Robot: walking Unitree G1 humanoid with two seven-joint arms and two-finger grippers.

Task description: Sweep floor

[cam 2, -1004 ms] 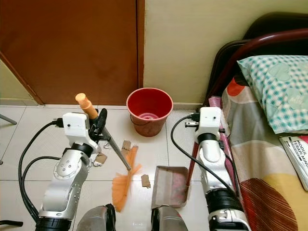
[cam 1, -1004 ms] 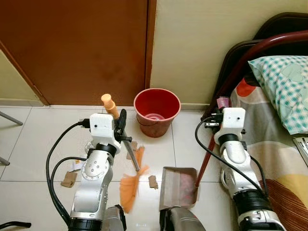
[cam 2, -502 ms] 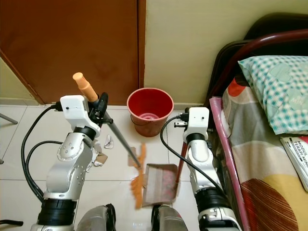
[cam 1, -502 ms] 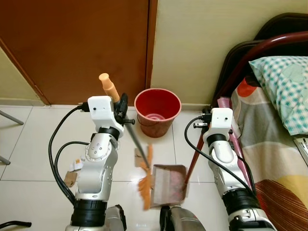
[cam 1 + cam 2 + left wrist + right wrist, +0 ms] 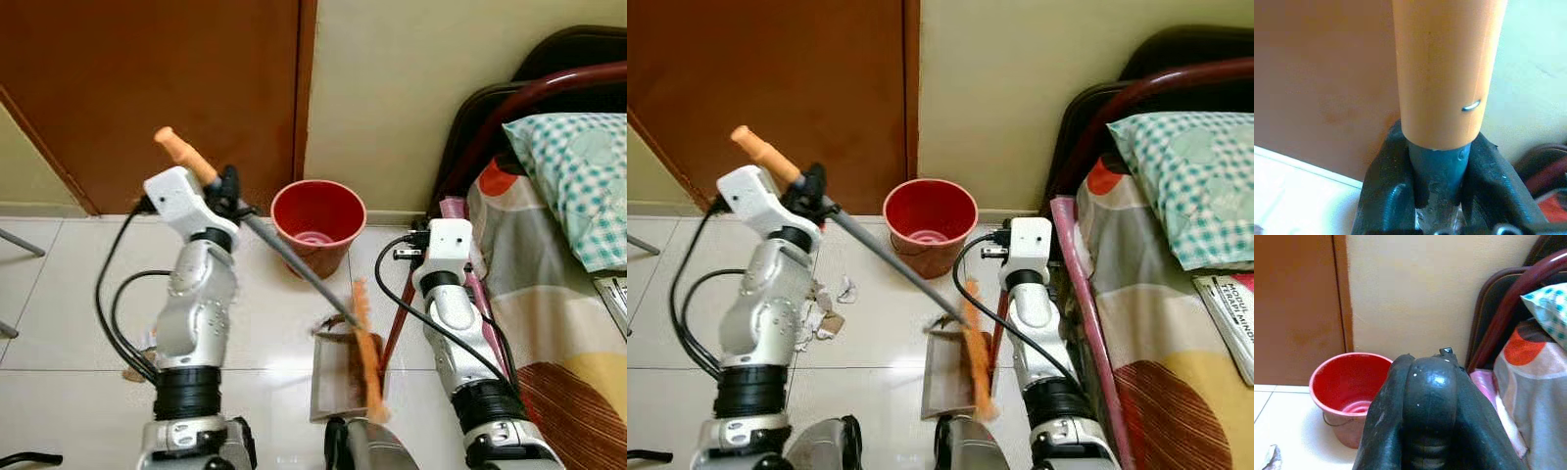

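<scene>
My left gripper (image 5: 229, 190) is shut on the broom's grey shaft (image 5: 1436, 166), just below its orange grip (image 5: 180, 154). The shaft slants down to the right, and the orange bristles (image 5: 368, 354) stand over the grey dustpan (image 5: 331, 390) on the white tiles. Brown bits lie inside the pan beside the bristles. My right gripper (image 5: 409, 254) is shut on the top of the dustpan's red upright handle (image 5: 396, 331); in the right wrist view both fingers (image 5: 1391, 406) wrap its black end. Paper and cardboard scraps (image 5: 829, 319) lie on the floor by my left arm.
A red bucket (image 5: 315, 221) stands against the wall ahead, just beyond the dustpan. A bed with a dark red frame (image 5: 509, 117) and a checked pillow (image 5: 578, 166) runs along the right. A brown door (image 5: 157, 88) is at the back left.
My left arm has swung the broom rightward: the bristles went from the floor left of the dustpan to over it. The grip end rose and tilted left. The dustpan shifted slightly left.
</scene>
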